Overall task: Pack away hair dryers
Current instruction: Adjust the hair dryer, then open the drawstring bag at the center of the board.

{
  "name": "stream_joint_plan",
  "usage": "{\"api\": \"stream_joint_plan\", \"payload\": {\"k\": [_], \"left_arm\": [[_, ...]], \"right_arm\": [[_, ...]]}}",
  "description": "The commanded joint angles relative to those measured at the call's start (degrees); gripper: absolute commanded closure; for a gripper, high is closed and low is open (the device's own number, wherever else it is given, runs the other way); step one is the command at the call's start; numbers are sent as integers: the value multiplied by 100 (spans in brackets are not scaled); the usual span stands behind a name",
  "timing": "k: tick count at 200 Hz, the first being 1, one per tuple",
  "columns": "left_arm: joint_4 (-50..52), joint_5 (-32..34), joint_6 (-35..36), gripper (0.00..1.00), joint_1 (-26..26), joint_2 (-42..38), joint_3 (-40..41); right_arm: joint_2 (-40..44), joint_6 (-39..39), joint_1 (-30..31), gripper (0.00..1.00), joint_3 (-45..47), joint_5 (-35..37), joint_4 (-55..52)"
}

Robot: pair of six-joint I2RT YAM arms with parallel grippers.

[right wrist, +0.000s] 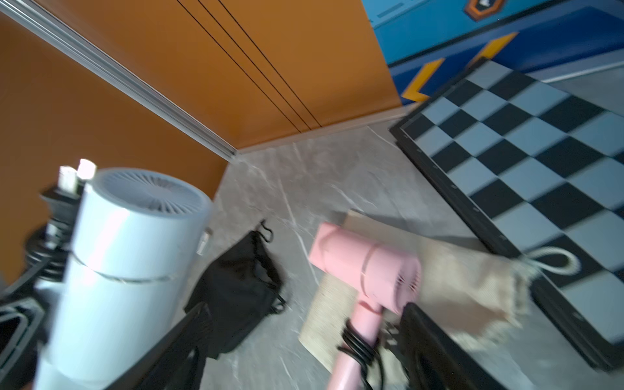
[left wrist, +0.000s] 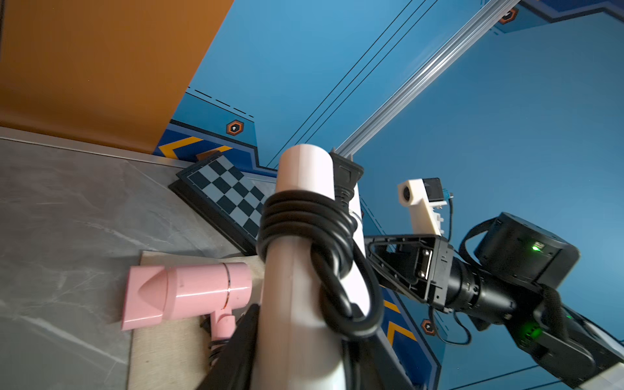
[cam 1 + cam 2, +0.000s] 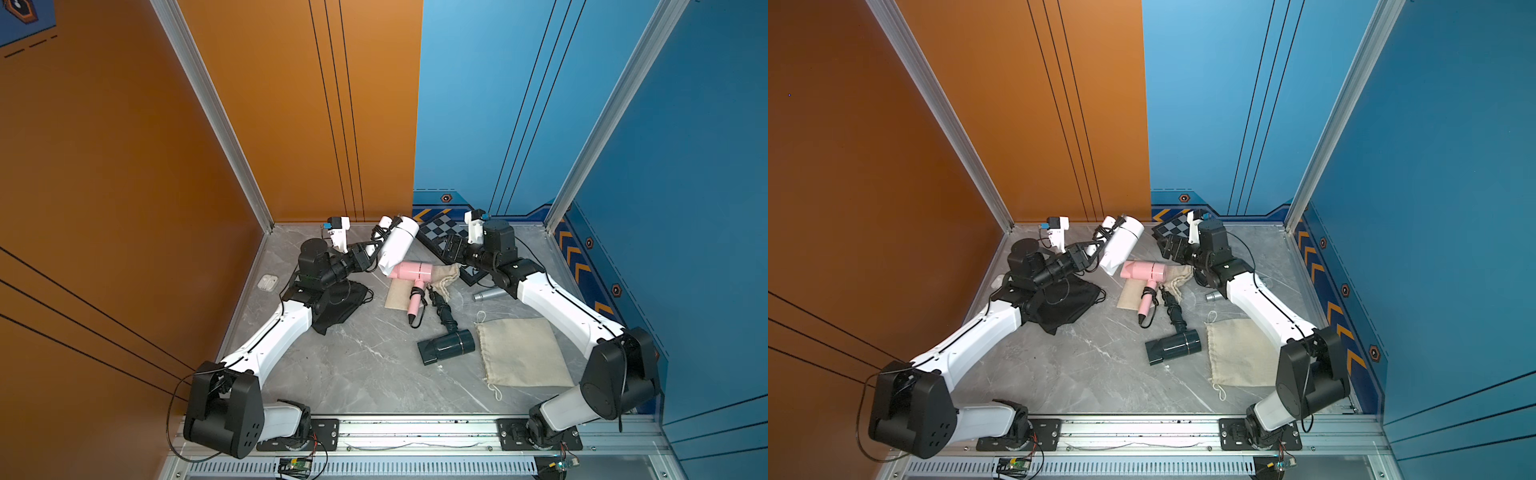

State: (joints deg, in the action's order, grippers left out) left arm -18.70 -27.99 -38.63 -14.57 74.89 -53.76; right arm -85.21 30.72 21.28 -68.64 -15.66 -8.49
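My left gripper (image 3: 369, 255) (image 2: 304, 354) is shut on the handle of the white hair dryer (image 3: 397, 245) (image 2: 297, 270), which has its black cord wound around the handle. It holds the dryer tilted above the table's far middle. The pink hair dryer (image 3: 411, 272) (image 1: 364, 263) lies on a beige cloth bag (image 3: 397, 296). My right gripper (image 3: 446, 251) (image 1: 304, 351) hangs open just right of it, jaws wide, with nothing between them. The dark hair dryer (image 3: 446, 345) lies near the table's middle, cord bundled on its handle.
A second beige drawstring bag (image 3: 519, 353) lies flat at the right. A black cloth bag (image 3: 340, 303) sits under my left arm. A chessboard (image 3: 442, 232) leans at the back, a silver microphone (image 3: 488, 296) lies by my right arm, and a white earbud case (image 3: 267, 282) sits at the left edge.
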Motion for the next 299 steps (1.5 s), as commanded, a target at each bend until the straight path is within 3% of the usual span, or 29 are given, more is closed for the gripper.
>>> {"api": "stream_joint_plan", "payload": {"k": [1,58,133,175,225,269,299], "left_arm": [[762,679,646,90,4,-308,-312],[2179,1603,1227,89,68,-664,-697],[2566,1679,1411,89,146,-810,-958],[2582,1658,1361,89,208,-752,-1039],[2561,1634,1350,89,307,-800,-1124],[2626,1621,1365,89,308,-867,-1024],[2551,1538,1263,89,290,-742,-996]], "right_arm": [[477,-504,-53,12,570,577,-1671],[1495,123,22,13,1874,278,-2437],[1671,607,666,12,2506,103,-2375],[1254,1144,1227,12,2419,-272,-1597],[-311,936,2350,15,1005,-718,-1502],[293,648,1926,15,1051,99,-2128],[742,172,1669,15,1071,1384,-3357]]}}
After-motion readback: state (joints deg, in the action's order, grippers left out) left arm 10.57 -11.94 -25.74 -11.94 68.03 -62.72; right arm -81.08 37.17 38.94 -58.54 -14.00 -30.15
